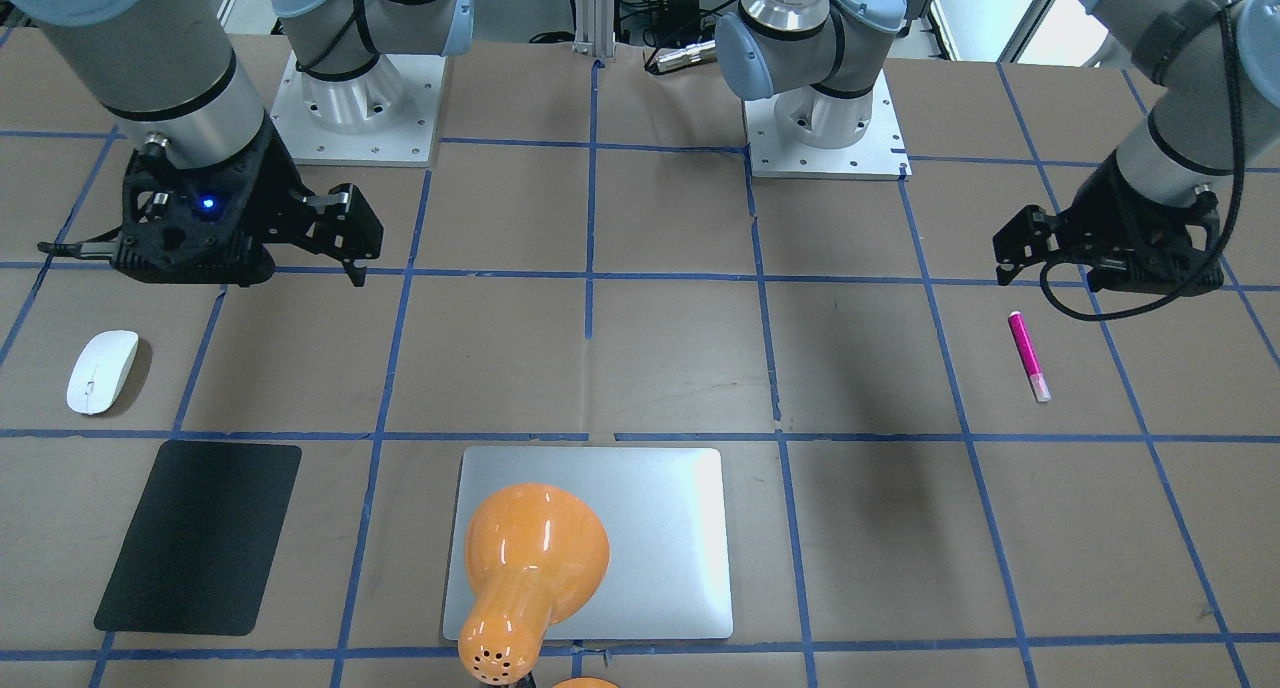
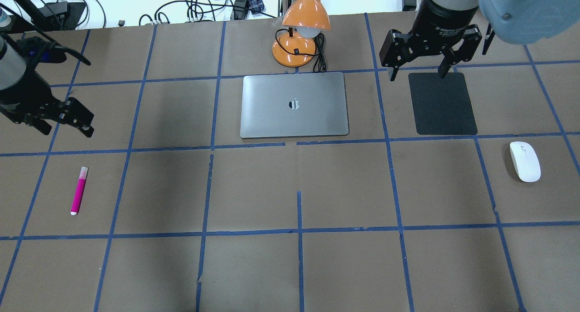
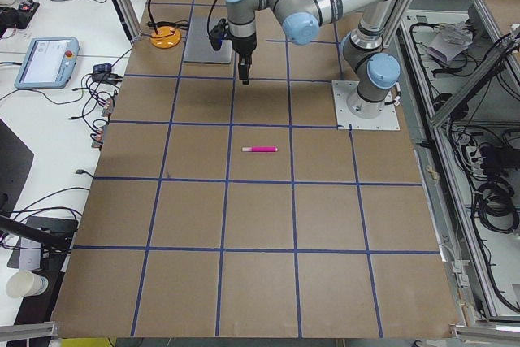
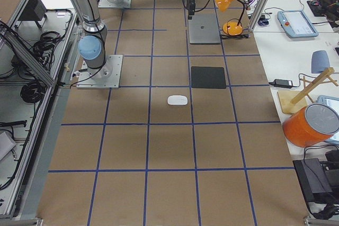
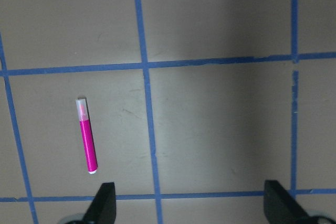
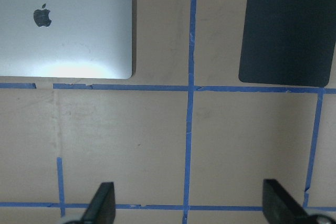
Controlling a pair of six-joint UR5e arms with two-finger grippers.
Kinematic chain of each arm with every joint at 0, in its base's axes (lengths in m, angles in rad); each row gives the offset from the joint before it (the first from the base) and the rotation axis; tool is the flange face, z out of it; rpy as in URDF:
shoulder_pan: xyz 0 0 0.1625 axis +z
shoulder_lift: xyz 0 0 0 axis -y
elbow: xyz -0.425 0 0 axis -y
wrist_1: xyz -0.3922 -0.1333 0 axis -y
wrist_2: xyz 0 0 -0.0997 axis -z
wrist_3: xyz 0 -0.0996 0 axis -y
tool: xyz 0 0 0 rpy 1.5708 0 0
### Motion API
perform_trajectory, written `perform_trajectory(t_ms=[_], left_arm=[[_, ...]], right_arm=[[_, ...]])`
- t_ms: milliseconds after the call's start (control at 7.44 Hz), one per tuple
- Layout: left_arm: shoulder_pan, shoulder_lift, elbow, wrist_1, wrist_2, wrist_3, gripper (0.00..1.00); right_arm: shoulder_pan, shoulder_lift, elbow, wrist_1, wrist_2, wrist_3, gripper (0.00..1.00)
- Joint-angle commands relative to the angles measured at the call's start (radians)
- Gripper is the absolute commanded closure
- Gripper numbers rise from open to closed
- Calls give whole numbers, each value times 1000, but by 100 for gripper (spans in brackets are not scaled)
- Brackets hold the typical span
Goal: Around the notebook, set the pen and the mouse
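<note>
The magenta pen lies on the brown table at the robot's left, also in the left wrist view. My left gripper hovers open above and just beyond it, nothing between its fingers. The white mouse rests at the far right of the table. The silver-grey notebook lies closed at the table's middle back. My right gripper hangs open and empty over bare table short of a black mat, between notebook and mat in the right wrist view.
An orange desk lamp stands just behind the notebook, its shade over the lid. A thin black mat lies right of the notebook, beyond the mouse. Blue tape lines grid the table. The arm bases sit at the robot's side.
</note>
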Motion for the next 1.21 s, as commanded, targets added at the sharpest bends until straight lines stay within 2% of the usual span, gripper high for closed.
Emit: perform_trajectory(t_ms=[0, 134, 403, 672, 806, 1075], left_arm=[[190, -62, -241, 378, -6, 259, 0], [202, -106, -300, 507, -7, 289, 0], [207, -200, -311, 533, -64, 291, 0], [213, -243, -296, 536, -59, 297, 0], [233, -263, -296, 565, -56, 260, 0], [252, -278, -305, 591, -56, 177, 0]], right_arm=[[-148, 5, 85, -29, 2, -152, 0], [-236, 5, 160, -144, -4, -255, 0], [-414, 39, 336, -359, -65, -464, 0], [-526, 161, 468, -696, -87, -627, 0], [-570, 204, 487, -739, -90, -673, 0], [-589, 223, 498, -747, -90, -698, 0]])
